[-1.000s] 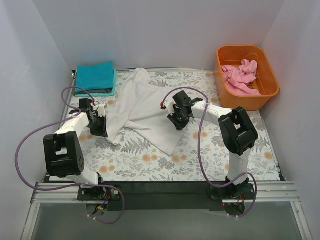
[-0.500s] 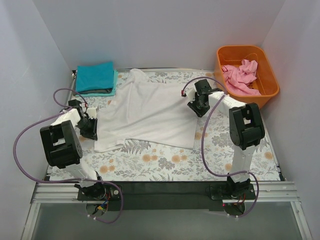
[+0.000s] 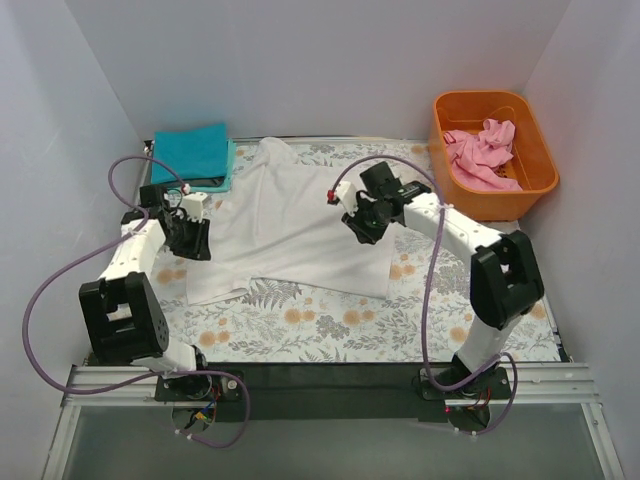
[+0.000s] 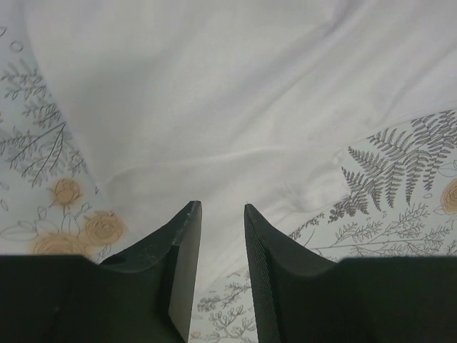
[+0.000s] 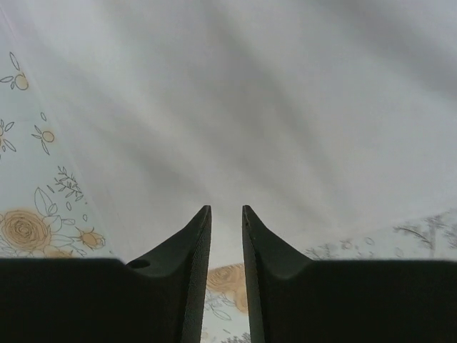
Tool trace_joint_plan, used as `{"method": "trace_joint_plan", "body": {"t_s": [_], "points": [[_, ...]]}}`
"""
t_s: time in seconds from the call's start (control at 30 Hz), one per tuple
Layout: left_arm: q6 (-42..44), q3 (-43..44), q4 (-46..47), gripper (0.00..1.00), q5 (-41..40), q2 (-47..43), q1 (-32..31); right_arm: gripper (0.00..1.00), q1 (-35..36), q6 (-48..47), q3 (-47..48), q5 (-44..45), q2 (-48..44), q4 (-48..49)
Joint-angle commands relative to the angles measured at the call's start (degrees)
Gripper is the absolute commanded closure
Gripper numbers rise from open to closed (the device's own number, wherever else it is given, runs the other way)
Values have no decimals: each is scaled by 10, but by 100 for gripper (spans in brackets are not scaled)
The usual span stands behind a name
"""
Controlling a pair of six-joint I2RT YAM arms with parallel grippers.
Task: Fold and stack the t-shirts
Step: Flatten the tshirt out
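Observation:
The white t-shirt (image 3: pixel 290 222) lies spread out flat across the middle of the flower-print table (image 3: pixel 320 325). My left gripper (image 3: pixel 197 238) is at the shirt's left edge; its jaws are slightly apart and empty in the left wrist view (image 4: pixel 221 207), with white cloth (image 4: pixel 214 86) just ahead. My right gripper (image 3: pixel 362 226) hovers over the shirt's right part; its jaws are narrowly apart and empty in the right wrist view (image 5: pixel 226 209), above the cloth (image 5: pixel 250 93). The teal t-shirt (image 3: pixel 190 155) lies folded at the back left. The pink t-shirt (image 3: pixel 483 150) lies crumpled in the tub.
The orange plastic tub (image 3: pixel 535 185) stands at the back right, close to the right wall. White walls close in the table on three sides. Purple cables loop off both arms.
The white shirt, bunched a second ago, was pulled wide and now lies flat. Both grippers have let go of it; the right one moved left over the shirt, the left one moved up and inward.

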Motion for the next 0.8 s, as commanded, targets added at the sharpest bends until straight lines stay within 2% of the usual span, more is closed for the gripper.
{"method": "trace_joint_plan", "body": {"t_s": [0.0, 0.2, 0.33, 0.43, 0.57, 0.6, 0.7, 0.77], "points": [[-11, -15, 62, 70, 10, 14, -34, 74, 8, 31, -19, -18, 60, -4], [3, -50, 115, 73, -47, 53, -89, 76, 14, 15, -101, 20, 79, 16], [39, -106, 99, 76, -71, 40, -116, 77, 15, -15, -174, 46, 46, 16], [55, -162, 64, 80, -85, 10, -165, 77, 15, -50, -238, 63, 11, 12], [66, -190, -20, 81, -37, -43, -250, 76, 14, -105, -310, 75, -49, -4], [68, -187, -63, 81, 7, -54, -261, 76, 14, -124, -317, 67, -64, -32], [90, -139, -145, 81, 76, -78, -275, 76, 13, -164, -319, 42, -124, -81], [86, -76, -161, 78, 114, -72, -272, 72, 6, -170, -279, 15, -160, -92]]}}
